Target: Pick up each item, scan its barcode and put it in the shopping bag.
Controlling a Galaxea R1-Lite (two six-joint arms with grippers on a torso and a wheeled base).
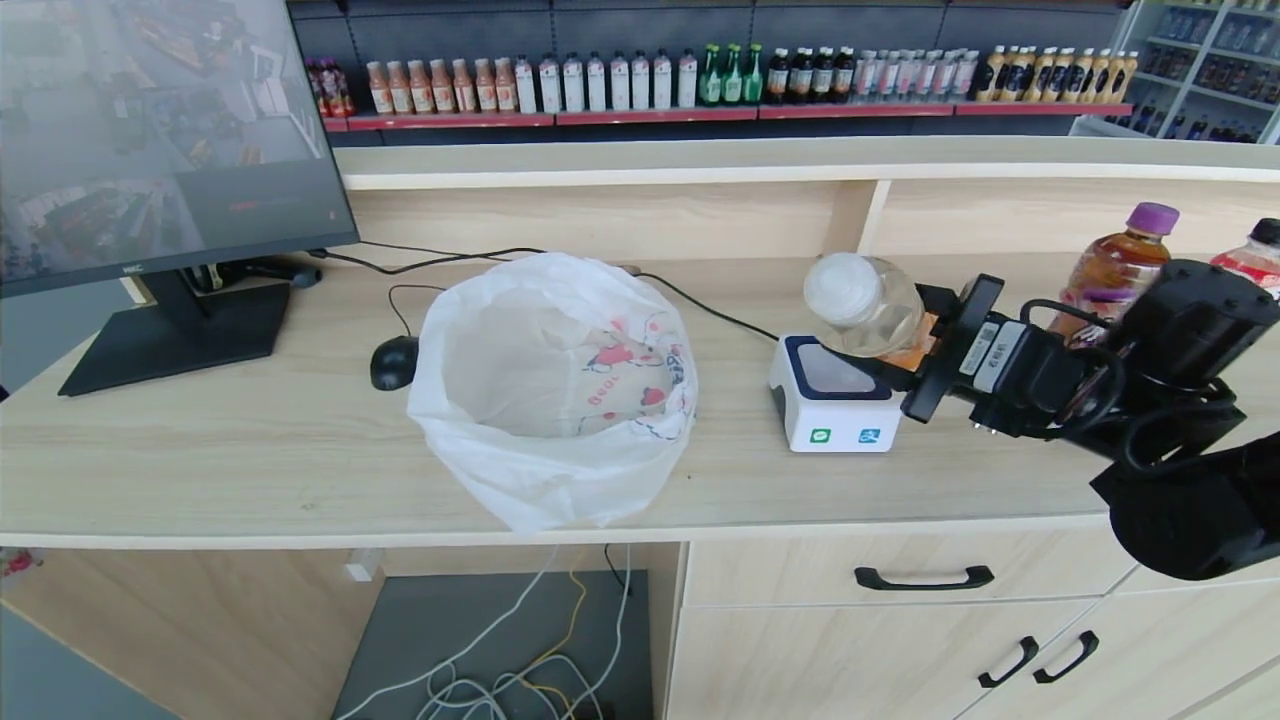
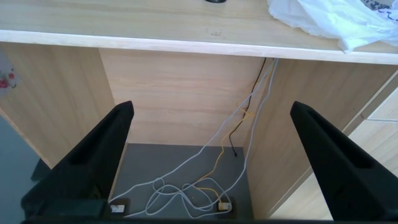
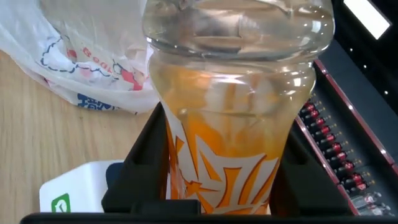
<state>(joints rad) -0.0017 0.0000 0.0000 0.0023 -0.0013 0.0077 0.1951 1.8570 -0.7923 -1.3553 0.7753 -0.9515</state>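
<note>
The shopping bag (image 1: pixel 520 480) is translucent white with red and blue cartoon print. The clear bottle (image 1: pixel 865 300) has a white cap and an orange label (white jagged streaks across it). The scanner (image 1: pixel 840 420) is white, navy-topped. The counter (image 1: pixel 250 450) is pale woodgrain.

Pale wooden counter (image 1: pixel 250 450) with drawers (image 1: pixel 800 572), stocked drink shelves (image 1: pixel 650 117) behind.
</note>
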